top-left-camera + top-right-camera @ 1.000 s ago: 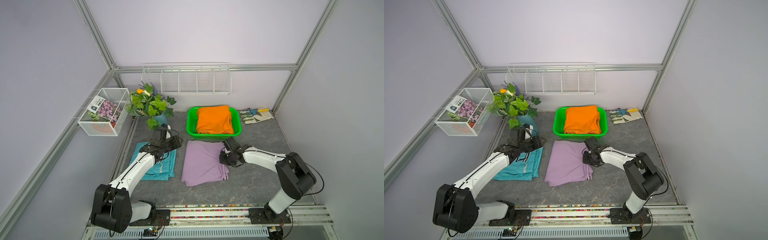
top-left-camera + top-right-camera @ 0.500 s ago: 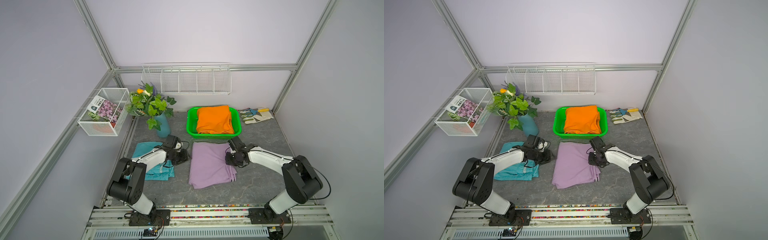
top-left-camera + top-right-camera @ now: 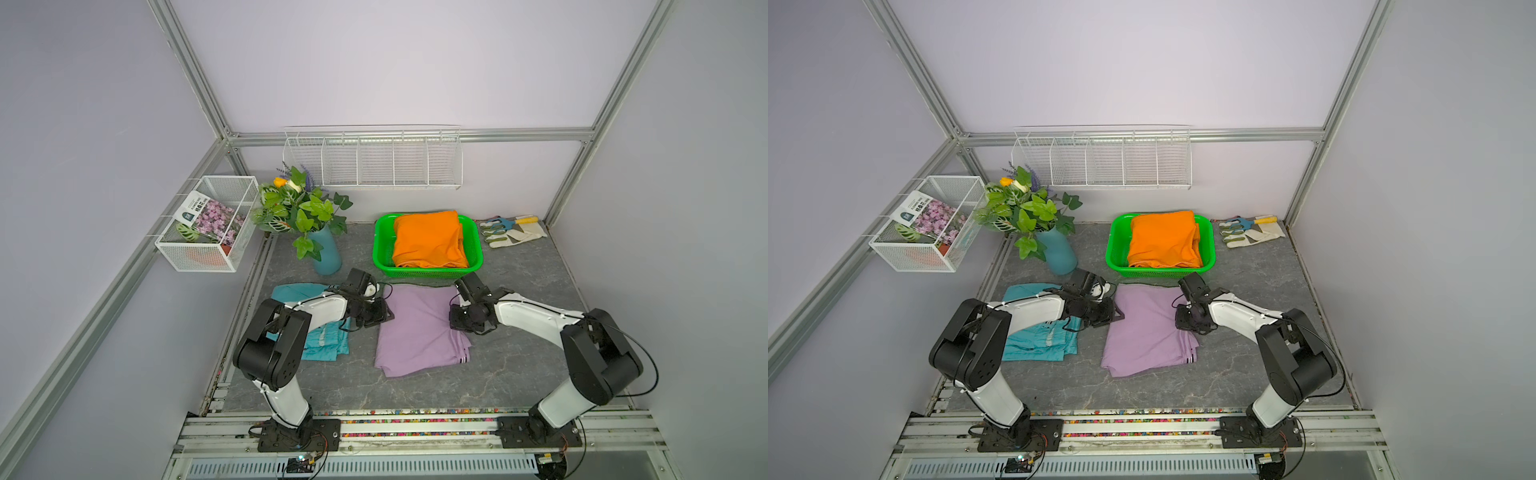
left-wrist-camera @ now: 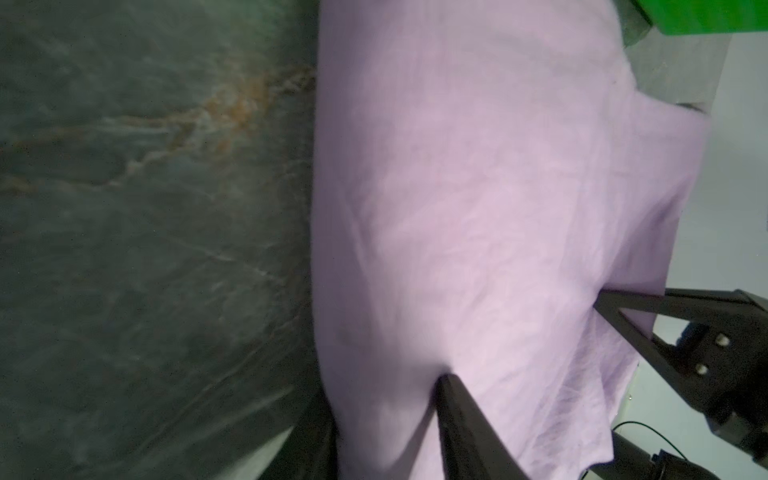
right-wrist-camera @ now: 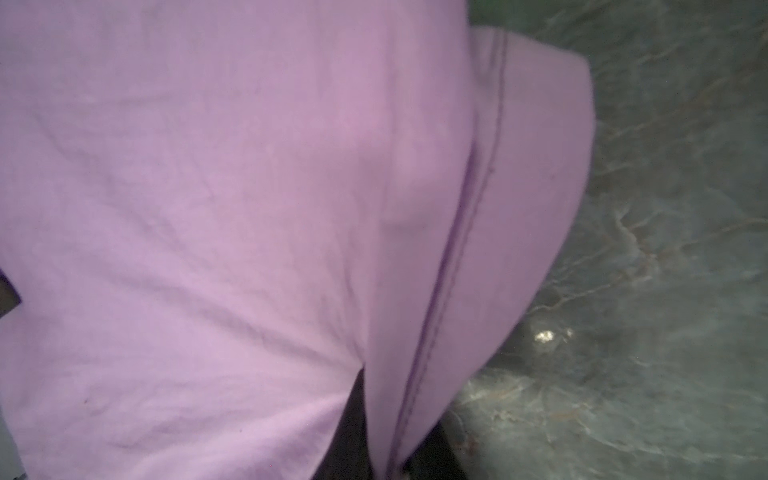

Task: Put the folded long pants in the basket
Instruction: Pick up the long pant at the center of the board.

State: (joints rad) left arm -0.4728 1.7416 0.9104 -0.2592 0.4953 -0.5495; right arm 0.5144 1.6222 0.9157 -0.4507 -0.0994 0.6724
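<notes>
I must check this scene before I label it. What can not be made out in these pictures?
- Teal pants: in both top views the left arm covers much of them.
- Right gripper: right wrist view, lilac pants hide the jaws.
- Basket: left wrist view, the picture's edge cuts it off.
- Left gripper: blurred; grip on the lilac pants unclear.

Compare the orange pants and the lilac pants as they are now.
Colour: the orange pants are plain orange; the lilac pants are lilac with small striped cuffs.
Place: the orange pants lie in the green basket; the lilac pants lie on the table, nearer the robot.
Handling: nothing touches the orange pants; the right gripper pinches the lilac pants' edge.
Both are folded flat.
</notes>
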